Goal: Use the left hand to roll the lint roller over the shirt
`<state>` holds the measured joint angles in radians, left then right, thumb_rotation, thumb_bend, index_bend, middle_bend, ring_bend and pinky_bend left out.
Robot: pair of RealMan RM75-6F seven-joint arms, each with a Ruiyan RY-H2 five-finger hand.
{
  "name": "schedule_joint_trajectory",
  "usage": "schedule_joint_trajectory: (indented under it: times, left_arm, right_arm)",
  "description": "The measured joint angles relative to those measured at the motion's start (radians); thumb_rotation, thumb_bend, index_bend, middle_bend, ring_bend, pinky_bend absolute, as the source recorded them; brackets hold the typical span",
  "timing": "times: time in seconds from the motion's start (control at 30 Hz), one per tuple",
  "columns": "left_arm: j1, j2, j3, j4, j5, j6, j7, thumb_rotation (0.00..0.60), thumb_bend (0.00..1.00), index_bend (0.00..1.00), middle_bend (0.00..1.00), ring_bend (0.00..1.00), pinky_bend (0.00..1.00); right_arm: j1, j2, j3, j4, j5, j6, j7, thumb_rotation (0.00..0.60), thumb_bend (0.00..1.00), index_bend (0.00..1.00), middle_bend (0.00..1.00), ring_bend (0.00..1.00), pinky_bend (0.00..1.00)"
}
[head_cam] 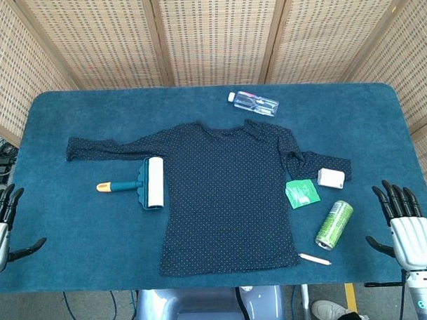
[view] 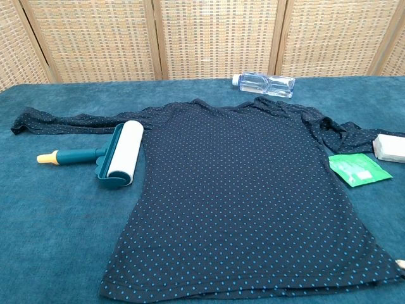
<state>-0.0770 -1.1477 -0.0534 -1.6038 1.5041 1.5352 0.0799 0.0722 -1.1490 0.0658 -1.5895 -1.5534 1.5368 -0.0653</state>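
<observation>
A dark navy shirt [head_cam: 229, 194] with small blue dots lies spread flat on the blue table [head_cam: 76, 242], sleeves out to both sides; the chest view shows the shirt [view: 247, 196] close up. The lint roller [head_cam: 150, 183], white roll on a teal frame with a teal and yellow handle pointing left, lies at the shirt's left edge, under the left sleeve, and the lint roller [view: 117, 155] shows likewise in the chest view. My left hand [head_cam: 1, 223] hovers open at the table's near left edge, well away from the roller. My right hand [head_cam: 409, 230] is open at the near right edge.
A clear plastic bottle [head_cam: 253, 102] lies beyond the collar. Right of the shirt are a green packet [head_cam: 302, 193], a small white box [head_cam: 330, 178] on the right sleeve, a green can [head_cam: 333, 224] on its side and a pencil-like stick [head_cam: 315, 259].
</observation>
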Motion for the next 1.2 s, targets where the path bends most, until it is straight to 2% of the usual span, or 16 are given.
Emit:
schedule_joint_trajectory:
  times: [0.63, 0.97, 1.13, 1.2]
  left_arm:
    - [-0.010, 0.001, 0.001, -0.011, -0.018, -0.032, 0.019, 0.600, 0.13, 0.00, 0.00, 0.00, 0.00]
    - [-0.035, 0.009, -0.019, -0.076, -0.068, -0.079, 0.098, 0.600, 0.13, 0.00, 0.00, 0.00, 0.03]
    - [-0.080, 0.039, -0.057, -0.118, -0.102, -0.122, 0.147, 0.600, 0.14, 0.00, 0.00, 0.00, 0.12]
    - [-0.107, 0.051, -0.079, -0.130, -0.117, -0.148, 0.159, 0.600, 0.17, 0.01, 0.03, 0.07, 0.24]
  right_arm:
    - [0.003, -0.004, -0.004, -0.004, -0.007, -0.005, -0.012, 0.600, 0.08, 0.00, 0.00, 0.00, 0.00]
    - [0.002, 0.009, -0.003, -0.008, 0.006, -0.013, 0.011, 0.600, 0.08, 0.00, 0.00, 0.00, 0.00]
    - [0.002, 0.010, -0.003, -0.008, 0.006, -0.013, 0.015, 0.600, 0.08, 0.00, 0.00, 0.00, 0.00]
    - [0.003, 0.010, -0.002, -0.006, 0.009, -0.017, 0.016, 0.600, 0.08, 0.00, 0.00, 0.00, 0.00]
